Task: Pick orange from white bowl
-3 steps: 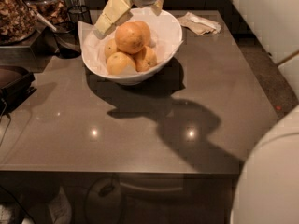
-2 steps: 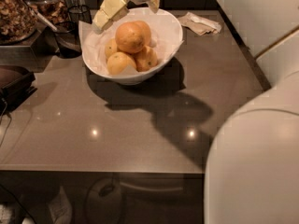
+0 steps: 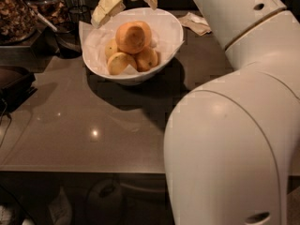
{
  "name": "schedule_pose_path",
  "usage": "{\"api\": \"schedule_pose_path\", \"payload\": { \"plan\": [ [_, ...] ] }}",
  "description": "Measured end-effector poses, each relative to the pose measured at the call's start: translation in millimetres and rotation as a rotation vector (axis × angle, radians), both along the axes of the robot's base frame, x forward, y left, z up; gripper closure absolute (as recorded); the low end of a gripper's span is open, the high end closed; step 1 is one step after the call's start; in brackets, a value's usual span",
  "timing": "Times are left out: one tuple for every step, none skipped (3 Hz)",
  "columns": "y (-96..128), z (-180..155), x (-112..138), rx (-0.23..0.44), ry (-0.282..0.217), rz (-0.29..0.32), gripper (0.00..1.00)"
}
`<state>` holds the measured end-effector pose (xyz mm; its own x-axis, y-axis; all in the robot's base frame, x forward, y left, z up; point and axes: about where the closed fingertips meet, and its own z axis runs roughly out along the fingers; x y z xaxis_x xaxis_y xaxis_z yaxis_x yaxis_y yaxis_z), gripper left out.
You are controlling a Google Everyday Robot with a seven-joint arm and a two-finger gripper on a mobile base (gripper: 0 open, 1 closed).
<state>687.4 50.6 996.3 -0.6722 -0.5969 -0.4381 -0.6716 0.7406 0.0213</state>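
Note:
The orange (image 3: pixel 133 36) sits on top of several smaller yellow fruits (image 3: pixel 121 63) in the white bowl (image 3: pixel 95 62), which is lined with white paper and stands at the back of the grey table. My gripper (image 3: pixel 130 2) hangs just above the bowl's far rim, behind and above the orange. Its two pale fingers (image 3: pixel 108 4) are spread apart, one on each side, and hold nothing. It is not touching the orange.
My white arm (image 3: pixel 234 125) fills the right half of the view and hides that side of the table (image 3: pixel 84 125). A crumpled napkin (image 3: pixel 197 23) lies behind the bowl to the right. A tray of brown food (image 3: pixel 16 13) and dark gear (image 3: pixel 14 86) stand at the left.
My arm has swung further into view and now covers much more of the right side. The gripper stays open over the bowl's far rim. The fruits have not moved.

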Motion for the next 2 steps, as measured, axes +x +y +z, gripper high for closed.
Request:
{"api": "schedule_pose_path", "payload": {
  "plan": [
    [-7.0,-18.8,6.4,-0.011,0.046,-0.039,0.0],
    [-10.4,-32.0,6.8,-0.018,0.08,-0.059,0.06]
  ]
}}
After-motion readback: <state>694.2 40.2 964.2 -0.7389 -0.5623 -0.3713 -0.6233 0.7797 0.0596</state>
